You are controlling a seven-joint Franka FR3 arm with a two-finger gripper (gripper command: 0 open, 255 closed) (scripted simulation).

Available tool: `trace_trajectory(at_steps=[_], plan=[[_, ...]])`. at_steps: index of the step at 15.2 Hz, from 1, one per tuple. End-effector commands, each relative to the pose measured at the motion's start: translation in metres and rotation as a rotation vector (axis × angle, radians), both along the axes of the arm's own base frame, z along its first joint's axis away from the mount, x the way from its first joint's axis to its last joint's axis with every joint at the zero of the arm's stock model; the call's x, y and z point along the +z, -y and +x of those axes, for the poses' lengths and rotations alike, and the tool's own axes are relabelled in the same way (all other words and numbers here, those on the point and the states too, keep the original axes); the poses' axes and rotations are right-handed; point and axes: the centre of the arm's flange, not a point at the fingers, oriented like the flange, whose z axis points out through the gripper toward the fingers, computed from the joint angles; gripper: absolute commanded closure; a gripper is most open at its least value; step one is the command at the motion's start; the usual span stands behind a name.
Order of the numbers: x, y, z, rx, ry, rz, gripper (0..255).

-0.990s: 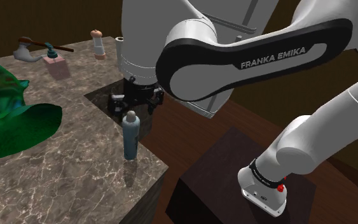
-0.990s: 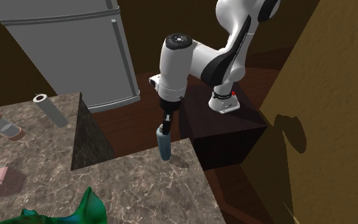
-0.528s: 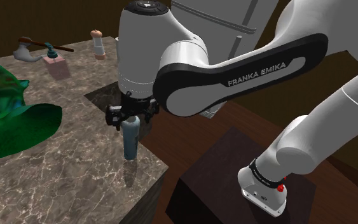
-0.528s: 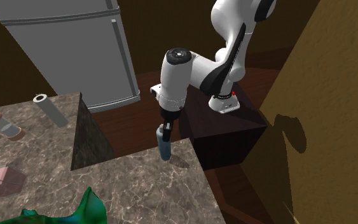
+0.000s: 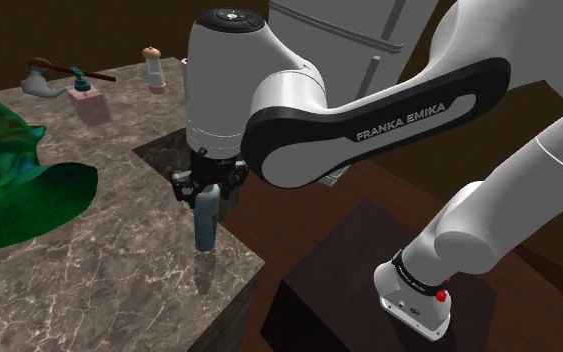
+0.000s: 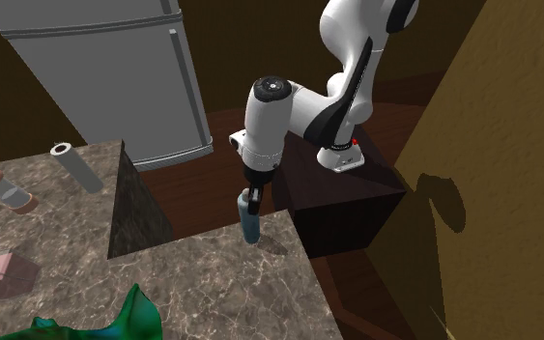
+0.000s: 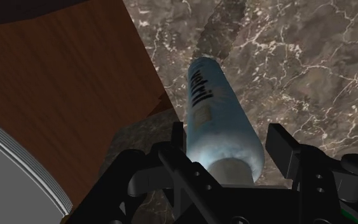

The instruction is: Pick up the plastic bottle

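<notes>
A slim blue-grey plastic bottle (image 5: 206, 226) stands upright near the corner of the marble counter (image 5: 99, 270), close to its edge. My black gripper (image 5: 207, 190) comes down over the bottle's top, one finger on each side of its upper part. The second exterior view has the bottle (image 6: 250, 225) under the gripper (image 6: 251, 197), still on the counter. In the wrist view the bottle (image 7: 217, 105) runs away from the hand, its shoulder clasped between the two fingers (image 7: 178, 141) of the gripper (image 7: 228, 145), which is shut on it.
A green crumpled shape (image 5: 14, 190) lies at the shoulder view's left. A pink box (image 5: 90, 104) and a small shaker (image 5: 153, 68) sit at the counter's far side. A grey roll (image 6: 76, 166), a refrigerator (image 6: 105, 77) and the dark stand (image 6: 342, 208) are nearby.
The hand came down from behind the bottle onto its top. In the last half second the fingers drew together around the bottle's upper part. The bottle has not moved.
</notes>
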Motion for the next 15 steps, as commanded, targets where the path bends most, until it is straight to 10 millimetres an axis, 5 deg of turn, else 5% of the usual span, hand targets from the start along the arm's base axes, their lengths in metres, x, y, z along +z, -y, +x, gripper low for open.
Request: trace_trajectory(at_steps=[1, 4, 15], plan=[[-0.001, 0.0, 0.0, 0.0, -0.002, -0.001, 255], [0.0, 0.0, 0.0, 0.0, -0.002, -0.001, 255], [0.058, 0.0, 0.0, 0.0, -0.002, -0.001, 255]])
